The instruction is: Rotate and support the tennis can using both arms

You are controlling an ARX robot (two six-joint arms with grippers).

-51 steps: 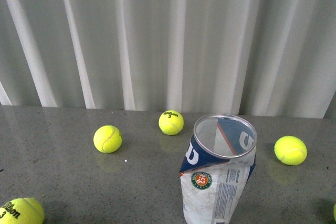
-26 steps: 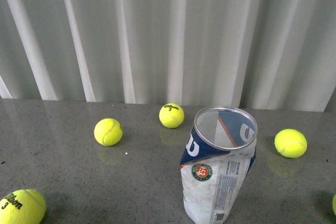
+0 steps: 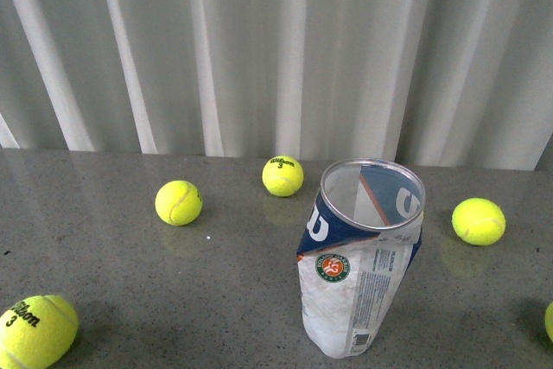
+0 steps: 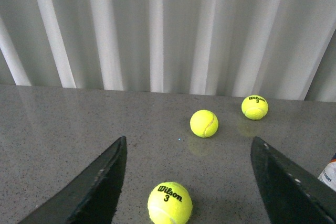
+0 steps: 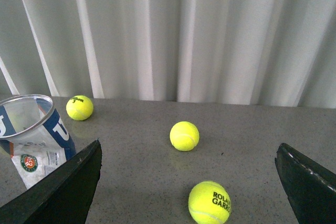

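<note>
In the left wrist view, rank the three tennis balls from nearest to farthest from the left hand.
1. The Wilson 3 ball, on the table between the open fingers of the left hand.
2. The plain ball, farther out toward the curtain.
3. The ball with small print, farthest back, close to the curtain and on the tennis can's side.

The yellow-green felt tennis ball (image 3: 549,321) at four o'clock is cut by the front view's edge; the label's small print on the clear crinkled plastic tennis can (image 3: 361,258) is unreadable.
</note>
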